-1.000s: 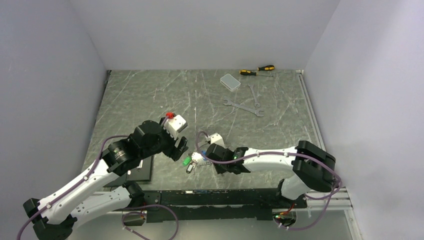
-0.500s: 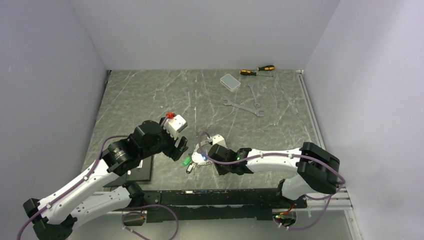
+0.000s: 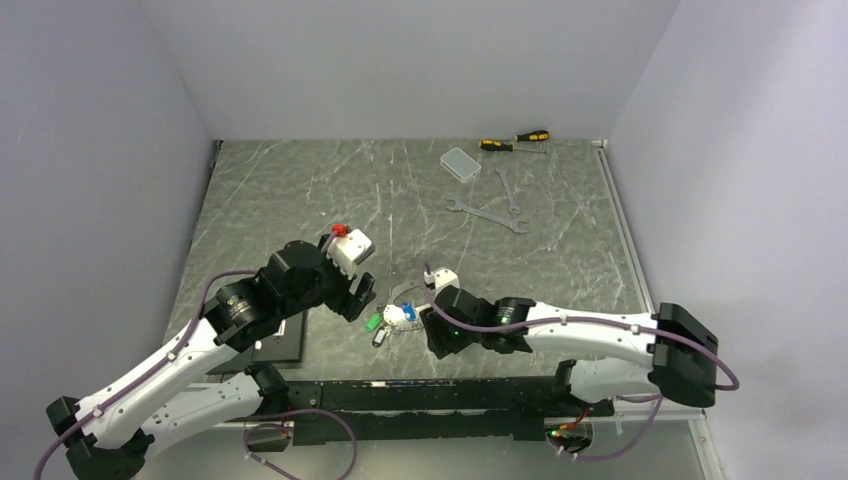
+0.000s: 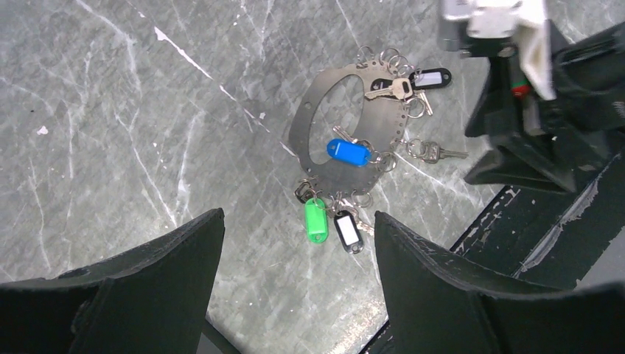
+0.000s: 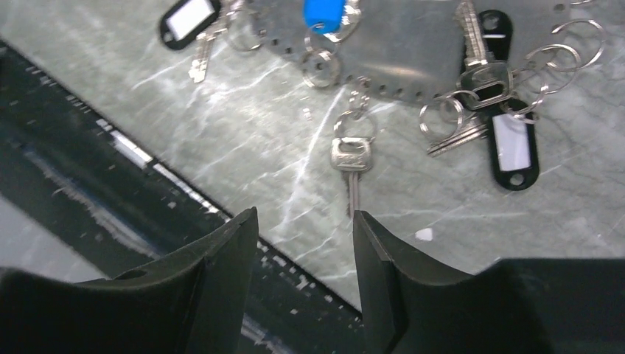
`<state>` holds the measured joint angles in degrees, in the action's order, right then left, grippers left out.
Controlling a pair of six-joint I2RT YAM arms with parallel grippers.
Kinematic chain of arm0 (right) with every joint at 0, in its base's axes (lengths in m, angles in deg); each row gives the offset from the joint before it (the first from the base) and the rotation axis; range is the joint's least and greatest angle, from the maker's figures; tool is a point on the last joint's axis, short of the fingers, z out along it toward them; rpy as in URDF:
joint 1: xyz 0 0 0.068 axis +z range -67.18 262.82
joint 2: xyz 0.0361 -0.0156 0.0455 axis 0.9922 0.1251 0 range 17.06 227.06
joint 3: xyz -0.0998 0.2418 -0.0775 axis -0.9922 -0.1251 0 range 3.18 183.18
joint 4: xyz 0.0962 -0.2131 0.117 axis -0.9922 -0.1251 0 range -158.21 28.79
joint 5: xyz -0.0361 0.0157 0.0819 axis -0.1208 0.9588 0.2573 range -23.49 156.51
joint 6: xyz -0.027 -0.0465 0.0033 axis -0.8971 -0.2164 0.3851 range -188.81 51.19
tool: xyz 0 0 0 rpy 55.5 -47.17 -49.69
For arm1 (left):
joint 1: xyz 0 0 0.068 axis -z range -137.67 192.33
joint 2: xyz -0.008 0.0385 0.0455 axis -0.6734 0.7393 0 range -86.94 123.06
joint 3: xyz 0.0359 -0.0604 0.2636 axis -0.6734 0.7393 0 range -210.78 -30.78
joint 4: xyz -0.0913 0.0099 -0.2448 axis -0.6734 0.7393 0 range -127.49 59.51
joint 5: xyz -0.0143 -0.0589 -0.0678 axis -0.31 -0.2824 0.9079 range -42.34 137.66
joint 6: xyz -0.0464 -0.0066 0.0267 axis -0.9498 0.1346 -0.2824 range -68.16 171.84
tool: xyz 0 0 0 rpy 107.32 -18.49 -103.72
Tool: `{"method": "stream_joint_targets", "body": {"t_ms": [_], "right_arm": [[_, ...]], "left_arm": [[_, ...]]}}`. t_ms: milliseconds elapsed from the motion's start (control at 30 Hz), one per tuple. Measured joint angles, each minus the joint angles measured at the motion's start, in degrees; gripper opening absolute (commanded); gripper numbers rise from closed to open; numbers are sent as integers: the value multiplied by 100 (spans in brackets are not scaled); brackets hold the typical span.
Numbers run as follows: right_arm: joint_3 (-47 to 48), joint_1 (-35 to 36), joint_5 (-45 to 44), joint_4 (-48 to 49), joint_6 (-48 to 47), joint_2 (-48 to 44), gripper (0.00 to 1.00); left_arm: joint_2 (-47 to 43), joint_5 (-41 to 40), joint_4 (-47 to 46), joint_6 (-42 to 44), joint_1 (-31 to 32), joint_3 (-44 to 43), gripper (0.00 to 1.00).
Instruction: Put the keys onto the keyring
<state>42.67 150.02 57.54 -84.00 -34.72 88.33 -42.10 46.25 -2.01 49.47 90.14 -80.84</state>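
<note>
- Step, as I read it: the right gripper (image 5: 304, 215) backs off the plain silver key (image 5: 351, 157), which looks linked by small split rings to the rim of the flat silver oval metal keyring (image 4: 302, 131).
- Do it well: retreat straight toward 6 o'clock and up. Don't snag the key blade or drag the plate.
- Right gripper: jaws moderately apart, nothing between them. The key lies just ahead at 12 o'clock, untouched.
- Left gripper (image 4: 295, 218): spread wide, empty, hanging above the ring.
- The keyring lies flat on the grey-green marble table (image 3: 300, 190), at its 6 o'clock edge.
- A black-tagged key (image 4: 348, 153) and green-tagged key (image 4: 315, 220) hang at the ring's 6 o'clock.
</note>
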Motion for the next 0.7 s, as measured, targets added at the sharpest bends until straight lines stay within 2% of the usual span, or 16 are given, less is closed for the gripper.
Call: {"method": "stream_joint_targets", "body": {"t_ms": [167,333,433,533,700], "right_arm": [[-66,254,232,-70,164,-551,58],[-481,645,293,-2,369,-1064,62],[-686,835,289,13,452,-1226,65],[-699,1012,184,48,496,-1226,74],[-697,1246,-28,105,501,-1128,83]], "left_arm": [[-2,-339,55,-28,-2,0,84],[-127,-702,168,-61,-39,2,98],[-308,-876,181,-109,-50,2,99],[-468,-1045,181,-146,-61,2,99],[-590,-1228,184,-157,-66,2,99]]}}
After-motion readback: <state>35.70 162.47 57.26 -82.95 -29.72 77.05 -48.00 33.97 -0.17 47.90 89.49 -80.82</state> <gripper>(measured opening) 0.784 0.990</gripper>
